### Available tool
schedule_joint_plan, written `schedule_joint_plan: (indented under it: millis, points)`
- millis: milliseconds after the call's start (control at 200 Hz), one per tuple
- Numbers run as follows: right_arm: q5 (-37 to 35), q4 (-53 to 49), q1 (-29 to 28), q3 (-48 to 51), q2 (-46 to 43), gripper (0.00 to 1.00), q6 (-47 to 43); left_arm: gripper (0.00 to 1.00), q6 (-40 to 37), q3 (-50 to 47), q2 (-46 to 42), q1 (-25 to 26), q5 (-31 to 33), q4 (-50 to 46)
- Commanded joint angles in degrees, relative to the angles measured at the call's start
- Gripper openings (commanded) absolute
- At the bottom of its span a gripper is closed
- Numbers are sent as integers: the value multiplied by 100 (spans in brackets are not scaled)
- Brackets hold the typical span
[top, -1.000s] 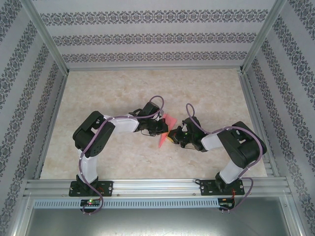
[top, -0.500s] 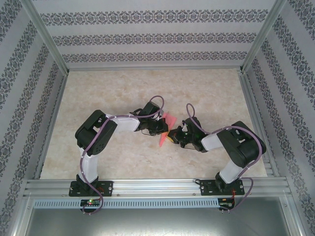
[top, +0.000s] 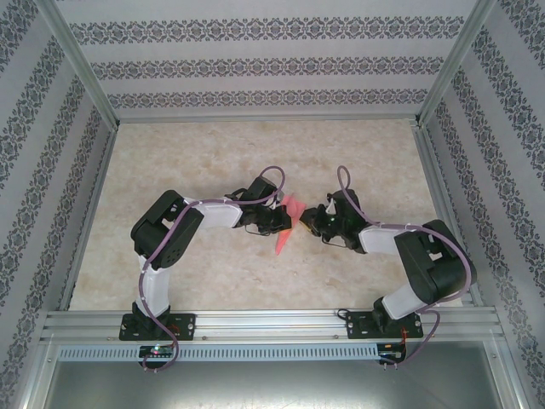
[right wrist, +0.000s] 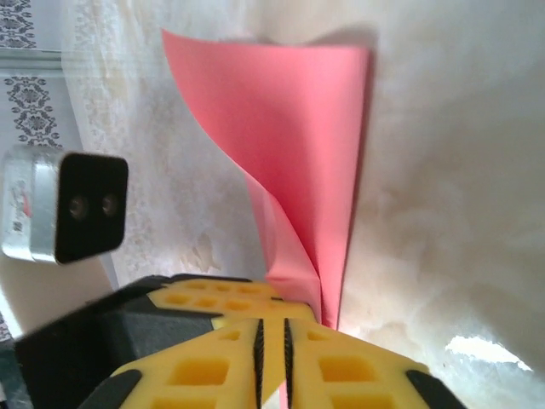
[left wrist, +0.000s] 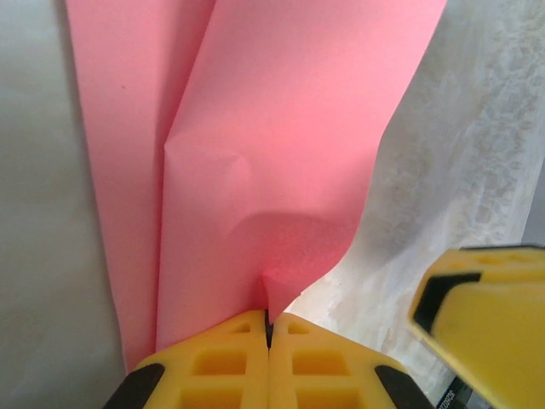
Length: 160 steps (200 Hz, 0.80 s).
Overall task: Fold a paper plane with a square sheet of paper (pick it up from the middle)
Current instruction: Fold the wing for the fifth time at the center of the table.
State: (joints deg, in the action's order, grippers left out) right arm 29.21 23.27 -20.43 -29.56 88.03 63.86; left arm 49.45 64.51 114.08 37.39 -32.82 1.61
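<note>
Left gripper (left wrist: 268,328) is clamped on the paper's (left wrist: 272,153) middle, mid-table (top: 213,162) between the arms. Right gripper (right wrist: 271,341) sits just beside it, jaws a crack apart, empty. I judge the paper light, limp and easily crumpled, so I'd pinch it along the centre fold.

paper (left wrist: 272,128): plain pink-red
left gripper (left wrist: 268,317): yellow, black edges
surface (top: 213,162): beige marbling
walls (top: 255,64): white, grey floral stripes
</note>
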Motion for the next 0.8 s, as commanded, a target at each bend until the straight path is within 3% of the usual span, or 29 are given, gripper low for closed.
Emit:
schedule_joint_plan:
  millis: [0,210,794]
  points:
    - [212,-413,85,-337,110,22,-497,9,-212,62,-36,-21,-50,111]
    - [375,-736,144,-805,504,29,-860,14,-243,26,-70,-27,-80,183]
    - [665,-1319,146,-1346,1199,33,-1317,19,-335,-24,-167,-22,-243,463]
